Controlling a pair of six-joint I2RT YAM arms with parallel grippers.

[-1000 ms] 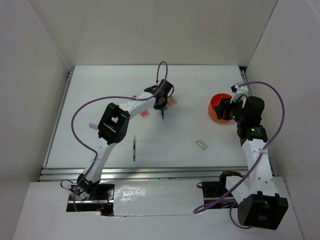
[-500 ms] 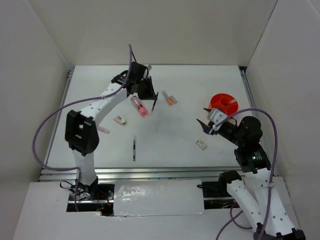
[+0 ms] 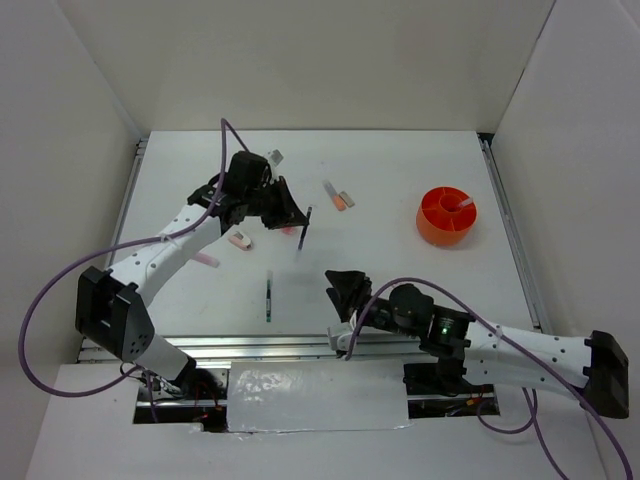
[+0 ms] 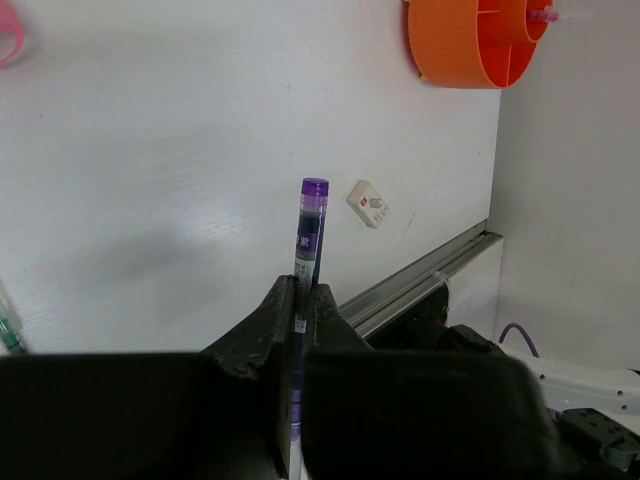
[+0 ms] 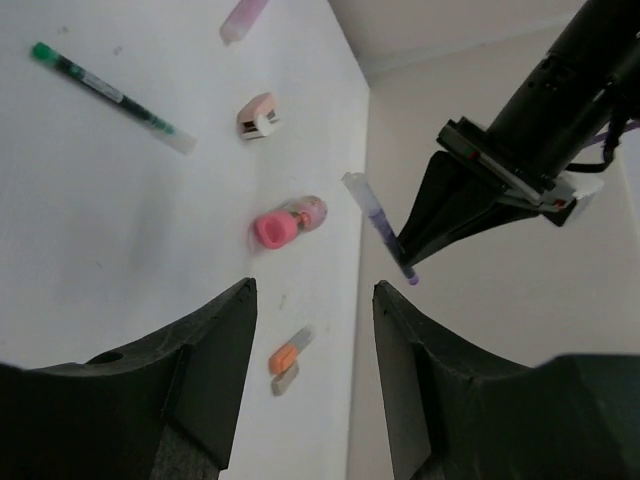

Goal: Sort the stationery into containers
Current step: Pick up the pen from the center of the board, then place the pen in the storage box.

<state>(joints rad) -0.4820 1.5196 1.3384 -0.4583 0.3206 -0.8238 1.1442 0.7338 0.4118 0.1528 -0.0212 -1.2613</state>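
Above the left half of the counter [image 3: 400, 175], the left gripper [image 3: 298, 220] has clamped shut on the lilac pen [image 4: 310, 215] and lifted it clear. Mid-counter, the right gripper [image 3: 345, 290] has swung away from the orange tub [image 3: 447, 216] and hangs half-open and empty. The right gripper looks like the pen's next stop.

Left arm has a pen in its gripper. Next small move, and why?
Probably ease the left gripper toward the right one, to hand over the pen. It is shut on the purple-capped pen, which appears lifted off the table, and the right gripper is half-open close by, so the pen seems ready to be handed over.
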